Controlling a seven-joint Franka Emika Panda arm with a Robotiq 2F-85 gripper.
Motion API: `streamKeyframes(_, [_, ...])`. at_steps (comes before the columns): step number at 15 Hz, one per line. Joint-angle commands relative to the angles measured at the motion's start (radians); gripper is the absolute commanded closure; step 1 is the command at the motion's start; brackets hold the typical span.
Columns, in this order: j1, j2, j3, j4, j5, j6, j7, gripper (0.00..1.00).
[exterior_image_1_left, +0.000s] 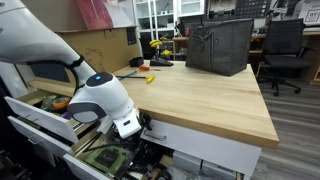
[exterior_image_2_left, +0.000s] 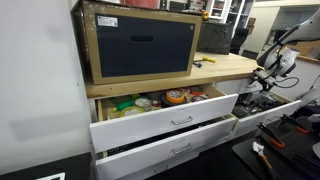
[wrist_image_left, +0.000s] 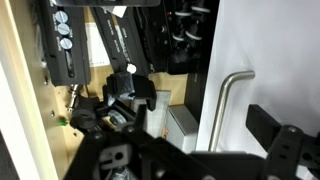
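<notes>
My robot arm's gripper (exterior_image_1_left: 143, 133) hangs low at the front of a workbench, just over an open tool drawer (exterior_image_1_left: 98, 152). Its fingers are spread wide apart, pinching nothing. In the wrist view the drawer lies directly below the fingers, crowded with dark tools and parts too jumbled to name. Just beside them a bent metal drawer handle (wrist_image_left: 232, 105) stands on a white drawer front. Next to the arm in an exterior view, an upper drawer (exterior_image_1_left: 30, 112) is also pulled out, with an orange tape roll (exterior_image_1_left: 60, 103) inside. Above the drawers runs the pale wooden worktop (exterior_image_1_left: 200, 95). A yellow-handled tool (exterior_image_1_left: 148, 77) lies near its far edge, and a black fabric bin (exterior_image_1_left: 218, 47) sits farther back. Beyond the bench stands a black office chair (exterior_image_1_left: 285, 50).
</notes>
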Motion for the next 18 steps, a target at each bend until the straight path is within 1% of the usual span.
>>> streamKeyframes(1, [-0.019,0.012,0.034,-0.005,0.027,0.029,-0.078,0.0])
streamKeyframes(7, [-0.113,0.014,0.1,-0.043,0.017,0.053,-0.159,0.0])
streamKeyframes(10, [-0.17,0.007,0.145,-0.047,0.018,0.054,-0.175,0.0])
streamKeyframes(14, [-0.233,0.007,0.187,-0.05,0.013,0.056,-0.2,0.0])
streamKeyframes(18, [-0.258,0.019,0.207,-0.036,0.013,0.055,-0.193,0.0])
